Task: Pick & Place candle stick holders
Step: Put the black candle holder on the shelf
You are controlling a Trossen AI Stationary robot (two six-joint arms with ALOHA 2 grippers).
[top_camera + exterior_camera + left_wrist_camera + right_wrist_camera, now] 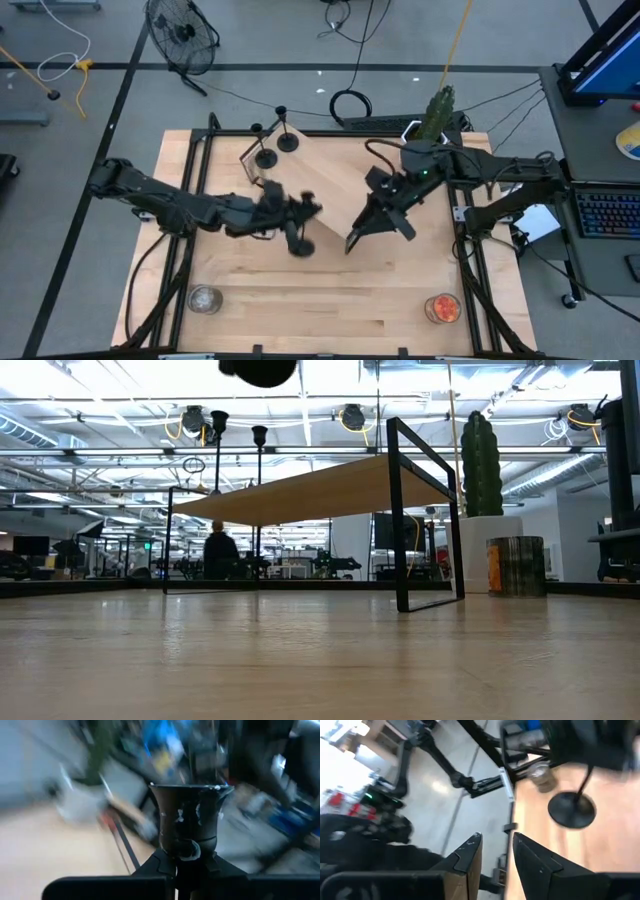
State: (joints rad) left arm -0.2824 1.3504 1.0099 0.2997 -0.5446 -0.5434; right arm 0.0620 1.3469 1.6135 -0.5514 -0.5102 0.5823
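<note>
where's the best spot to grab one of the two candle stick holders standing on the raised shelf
Probably the thin upright stem, approached from the side with the fingers level. Both candle stick holders on the shelf stand upright on flat disc bases that offer no edge to pinch, and the cups on top are tiny. The left gripper grips its own holder that way, just under the cup.

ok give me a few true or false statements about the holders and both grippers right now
1. The left gripper is shut on a candle stick holder. True.
2. All three holders stand on the raised wooden shelf. False: only two holders stand at its far left corner; the third is in the left gripper.
3. The right gripper carries a holder. False: its fingers are apart and empty.
4. A cactus stands beyond the shelf. True.
5. The held holder's disc base shows in the right wrist view. True.
</note>
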